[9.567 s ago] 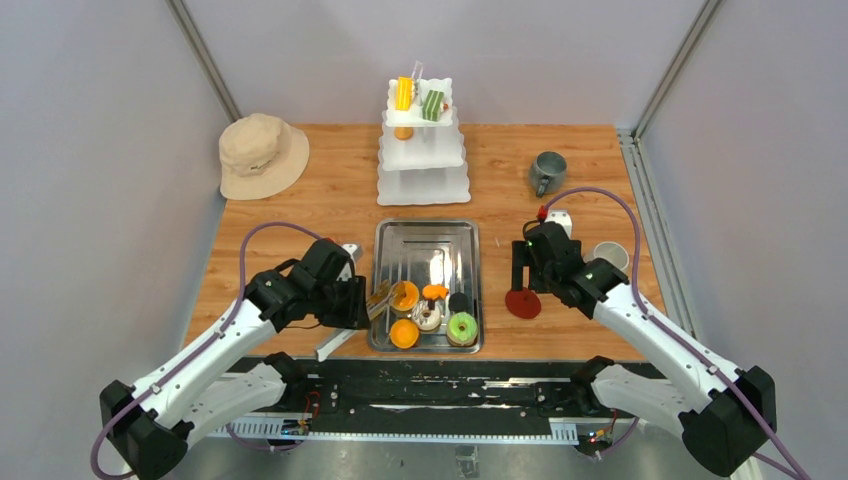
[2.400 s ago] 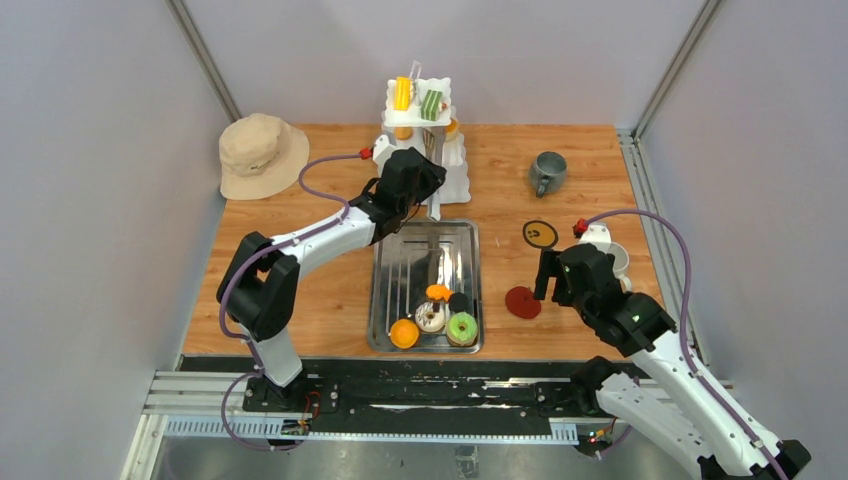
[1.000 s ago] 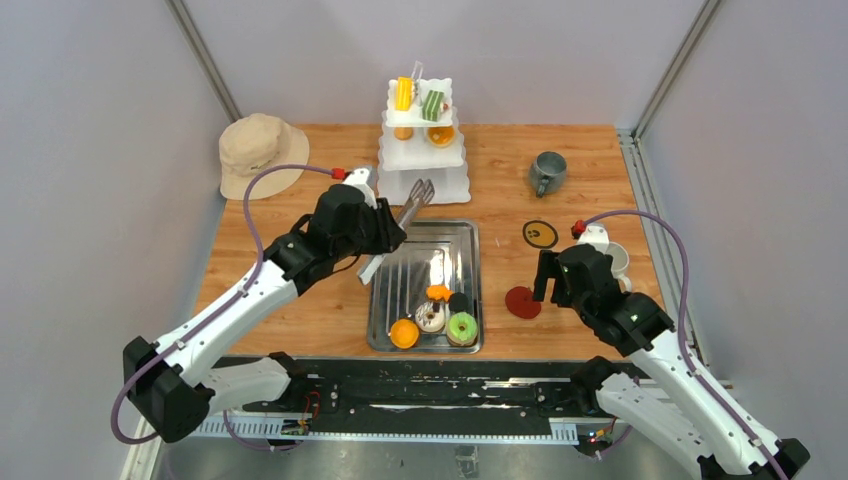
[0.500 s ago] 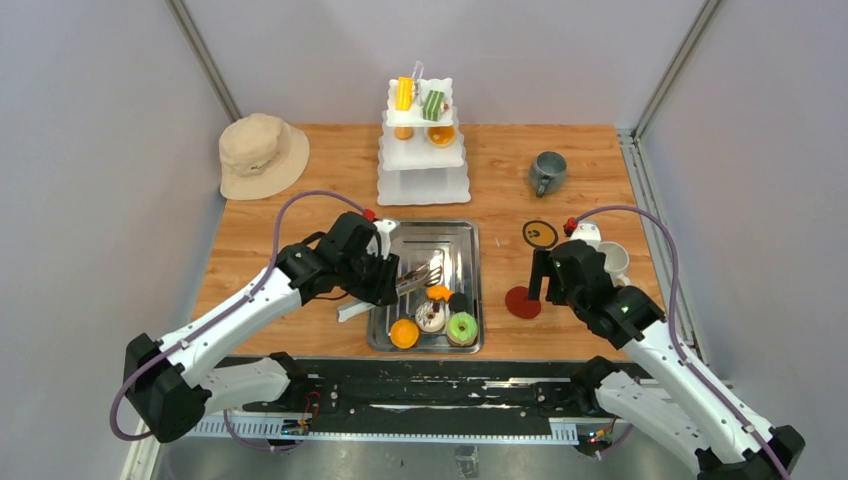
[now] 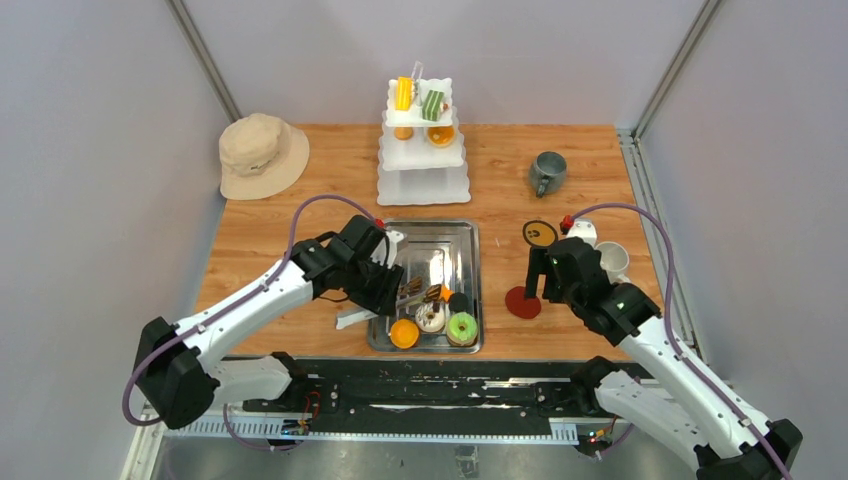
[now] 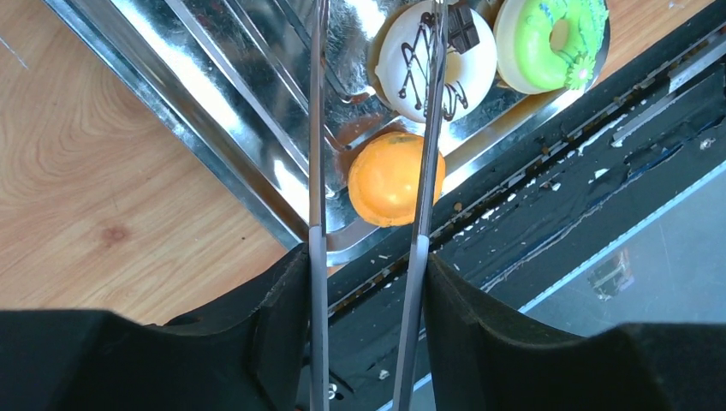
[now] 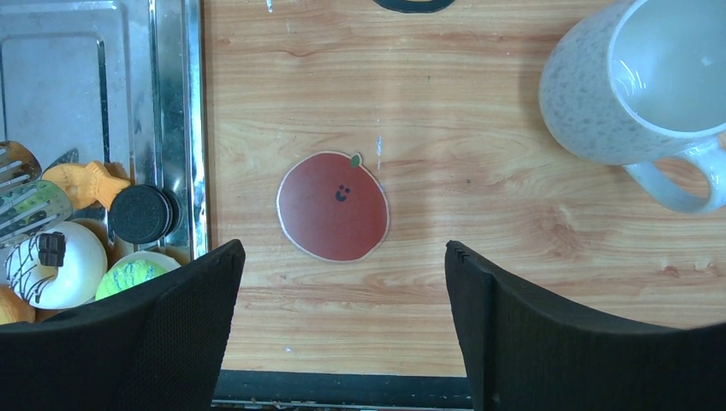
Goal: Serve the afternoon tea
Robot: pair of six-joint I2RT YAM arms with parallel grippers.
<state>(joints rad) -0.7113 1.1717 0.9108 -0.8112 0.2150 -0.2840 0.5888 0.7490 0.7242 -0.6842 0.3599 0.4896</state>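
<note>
Left gripper (image 6: 364,265) is clamping tongs (image 6: 318,171) over a likely light, slick donut (image 6: 475,73); pinch its sides. Right gripper (image 7: 342,248) is gaping, empty.

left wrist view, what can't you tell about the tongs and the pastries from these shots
- tongs: tips cut off by the top edge in the left wrist view; too small in the top view to show any grip.
- green donut: clipped by that same edge.
- orange pastries on the white stand: half hidden under its top tier, top view.
</note>
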